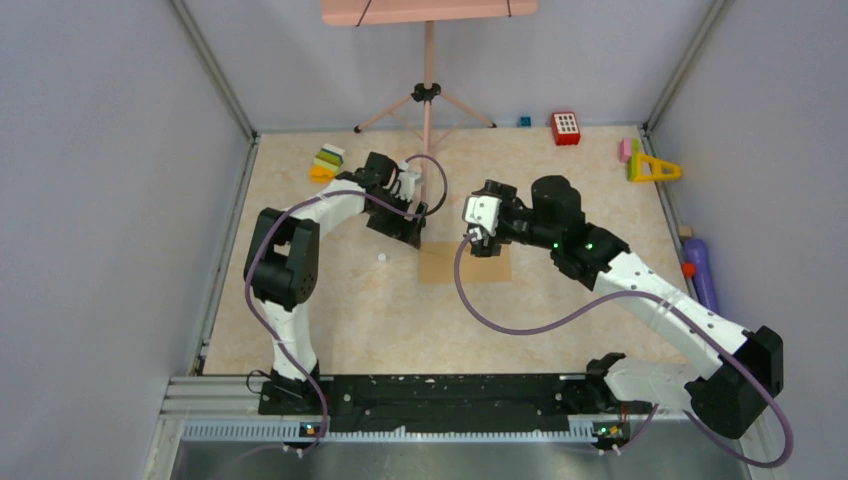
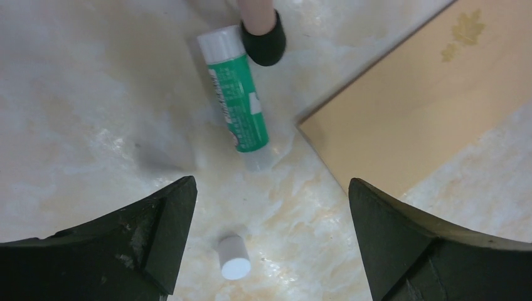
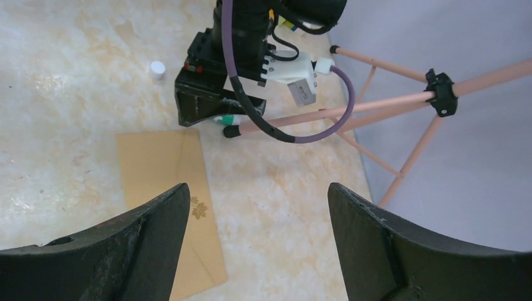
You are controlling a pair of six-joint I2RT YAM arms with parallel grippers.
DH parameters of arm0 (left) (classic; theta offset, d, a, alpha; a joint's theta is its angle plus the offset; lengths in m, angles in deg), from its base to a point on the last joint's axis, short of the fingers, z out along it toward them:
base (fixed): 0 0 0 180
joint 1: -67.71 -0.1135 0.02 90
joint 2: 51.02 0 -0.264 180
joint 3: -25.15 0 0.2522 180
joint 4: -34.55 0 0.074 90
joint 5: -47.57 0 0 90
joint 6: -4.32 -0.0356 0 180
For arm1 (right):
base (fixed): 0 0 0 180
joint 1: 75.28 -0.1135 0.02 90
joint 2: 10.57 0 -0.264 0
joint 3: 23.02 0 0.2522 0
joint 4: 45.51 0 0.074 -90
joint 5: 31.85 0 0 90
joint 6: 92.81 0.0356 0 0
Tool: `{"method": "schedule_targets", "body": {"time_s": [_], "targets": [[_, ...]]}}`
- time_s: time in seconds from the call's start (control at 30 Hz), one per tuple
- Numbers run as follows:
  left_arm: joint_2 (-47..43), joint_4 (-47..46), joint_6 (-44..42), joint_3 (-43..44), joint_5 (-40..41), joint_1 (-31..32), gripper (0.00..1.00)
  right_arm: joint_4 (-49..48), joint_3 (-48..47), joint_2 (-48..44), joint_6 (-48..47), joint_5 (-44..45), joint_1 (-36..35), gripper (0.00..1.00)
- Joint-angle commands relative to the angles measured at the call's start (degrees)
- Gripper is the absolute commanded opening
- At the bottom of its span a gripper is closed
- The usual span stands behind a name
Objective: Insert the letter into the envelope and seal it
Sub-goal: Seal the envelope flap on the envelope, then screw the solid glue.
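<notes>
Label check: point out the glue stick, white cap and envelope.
glue stick (image 2: 239, 103), left wrist view, green label mid-body.
white cap (image 2: 234, 258), left wrist view, its side.
envelope (image 2: 401, 119), left wrist view, plain brown face.

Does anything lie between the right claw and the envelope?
Nothing visible does. The right claw hangs open above the envelope, whose face is bare. The glue stick, its cap and the tripod foot lie off the envelope, by the left claw.
</notes>
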Motion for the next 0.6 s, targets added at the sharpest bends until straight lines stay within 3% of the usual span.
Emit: {"method": "schedule_targets", "body": {"time_s": [0.0,0.57], "targets": [[1.6,-0.5,1.1,5.0,4.0,-0.9,0.94,0.7,3.6,-4.2,3.6,-4.9,1.0,0.80],[7.4,2.1,0.6,9.5,4.9,0.9,0.70,-1.8,6.4,-5.6,3.1,-2.4,1.2,0.80]]}}
